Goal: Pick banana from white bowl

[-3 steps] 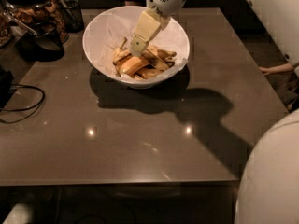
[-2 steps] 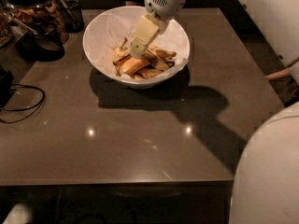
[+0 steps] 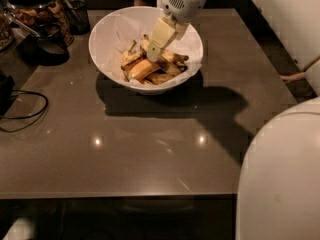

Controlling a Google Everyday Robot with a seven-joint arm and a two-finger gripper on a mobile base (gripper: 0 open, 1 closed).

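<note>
The white bowl (image 3: 107,39) with crinkled paper lining stands at the back middle of the dark table. It holds a pile of bananas. A dull yellow banana with dark brown blotches (image 3: 173,59) lies at the right of the pile, and a cleaner orange-yellow banana (image 3: 143,69) lies in front. My gripper (image 3: 153,55) reaches down from the upper right into the bowl, its cream tip among the bananas at the middle of the pile. What it touches is hidden.
A dark glass jar of snacks (image 3: 37,11) and a dark cup (image 3: 75,15) stand at the back left. A black cable (image 3: 25,115) lies on the left of the table (image 3: 150,154). My white arm body (image 3: 282,179) fills the lower right.
The gripper stays at about the same spot in the bowl. The white arm body at the lower right has come further into view.
</note>
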